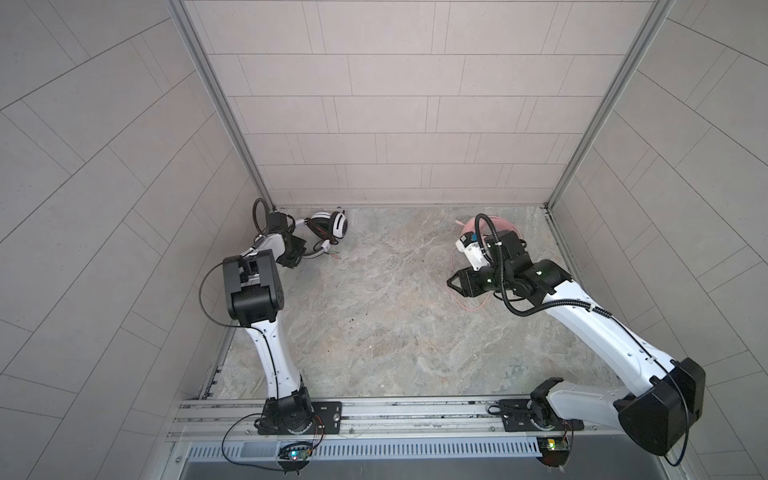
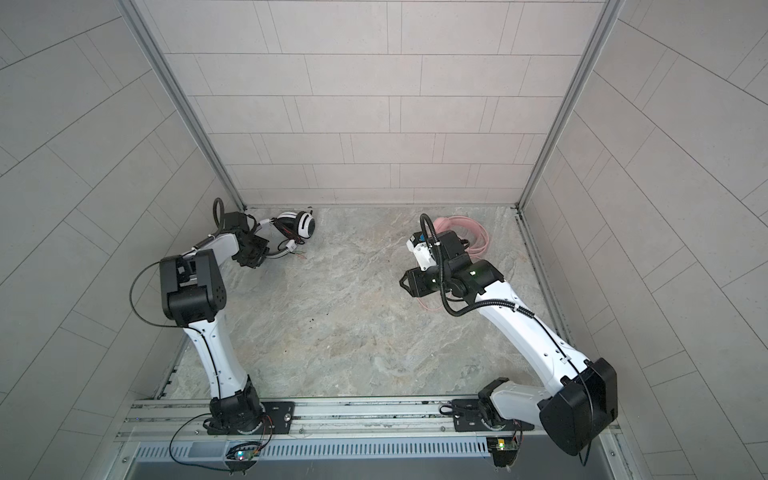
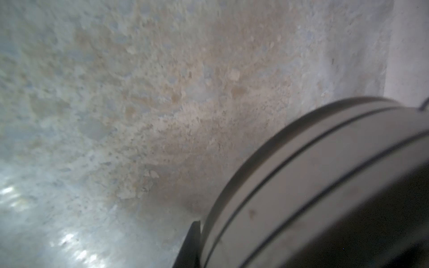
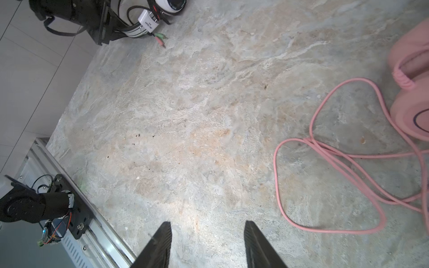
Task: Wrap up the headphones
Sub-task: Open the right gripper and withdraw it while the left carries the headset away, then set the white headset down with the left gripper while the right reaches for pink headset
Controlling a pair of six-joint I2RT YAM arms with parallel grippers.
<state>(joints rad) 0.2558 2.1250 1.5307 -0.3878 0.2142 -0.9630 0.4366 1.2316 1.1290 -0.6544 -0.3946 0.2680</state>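
Note:
The white-and-black headphones [image 1: 337, 224] [image 2: 304, 224] lie at the back left corner, in both top views. My left gripper [image 1: 302, 252] [image 2: 260, 254] is at their striped headband [image 3: 313, 185]. One finger [image 3: 189, 246] lies along the band's edge and the other is hidden. The cable ends in green and pink jacks [image 4: 160, 38]. The pink headphones [image 2: 459, 227] [image 4: 409, 76] sit at the back right, partly behind my right arm. Their pink cable [image 4: 325, 162] [image 1: 478, 306] sprawls in loose loops. My right gripper [image 1: 451, 283] [image 4: 207, 234] hovers open and empty over bare table, beside the loops.
Tiled walls enclose the marbled table [image 1: 374, 324] on three sides. The left wall stands close behind my left gripper. An aluminium rail [image 1: 395, 411] with both arm bases runs along the front edge. A white adapter block [image 4: 146, 22] hangs on the black cable.

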